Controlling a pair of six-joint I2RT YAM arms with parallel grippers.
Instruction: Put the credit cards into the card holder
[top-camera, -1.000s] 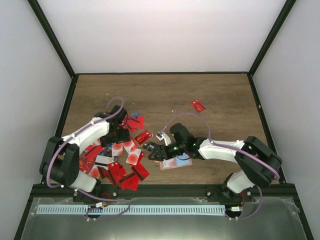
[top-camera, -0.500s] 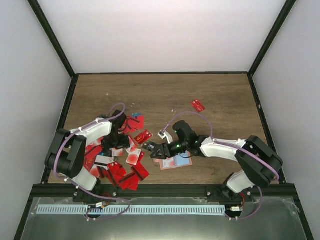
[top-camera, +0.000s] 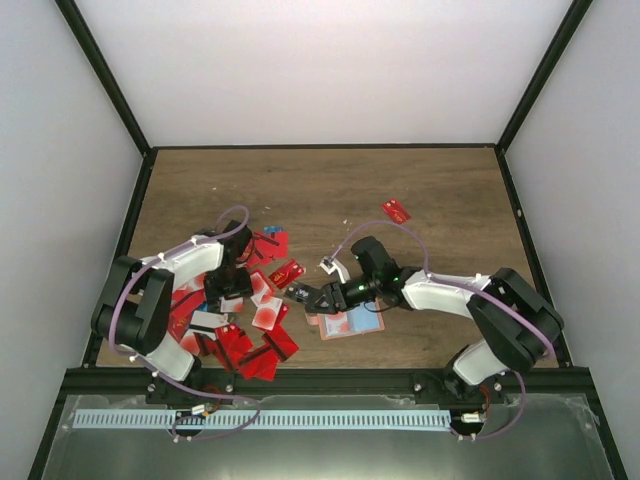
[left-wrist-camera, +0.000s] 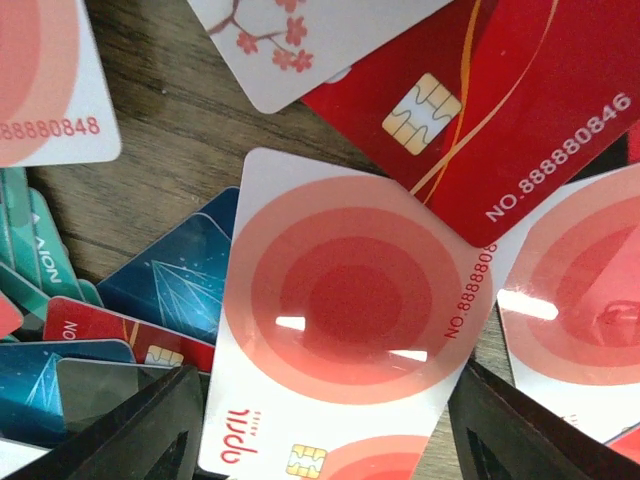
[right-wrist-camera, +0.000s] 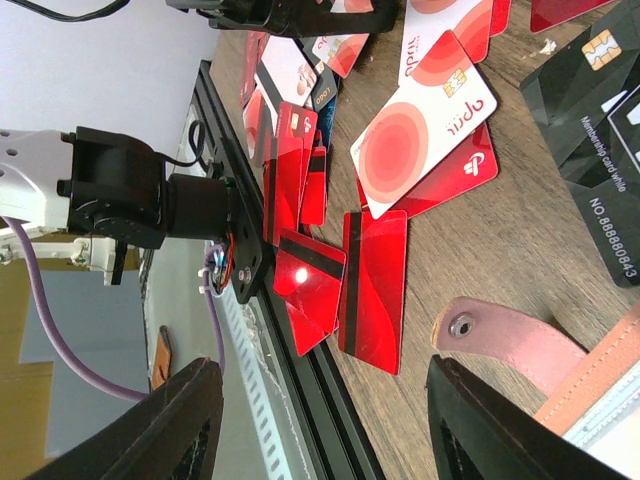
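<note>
Presently on the table, as I see it: my left gripper (left-wrist-camera: 328, 372), jaws spread wide and pointed straight down at the heap of credit cards (top-camera: 245, 315) on the left half of the wooden table (top-camera: 450, 190), with nothing clamped. Item between my left fingers (left-wrist-camera: 150, 430): a pale card with red concentric rings (left-wrist-camera: 340, 300), lying flat, its long edges next to each finger; whether the pads touch it I cannot tell. Overlapping its upper right corner: a red chip card (left-wrist-camera: 480, 110) with a printed number. Tucked under its left edge: blue cards (left-wrist-camera: 170, 285). Above it: a white blossom-print card (left-wrist-camera: 300, 40). My right gripper (right-wrist-camera: 325, 372) hangs low near the table's middle, jaws about half apart, gripping nothing that I can see. Item by one finger of that gripper: the salmon-tan card holder (top-camera: 348, 325), lying open on the wood just right of the heap, light blue inside facing up. Its snap strap (right-wrist-camera: 500, 335) reaches toward the gap between my fingers. Ahead of the right gripper: red cards with black magnetic stripes (right-wrist-camera: 370, 290), lying by the table's near edge, and a black membership card (right-wrist-camera: 595, 150) off to one side. Stray item: a single red card (top-camera: 396, 211), well apart from the heap, farther back and right of centre.
</note>
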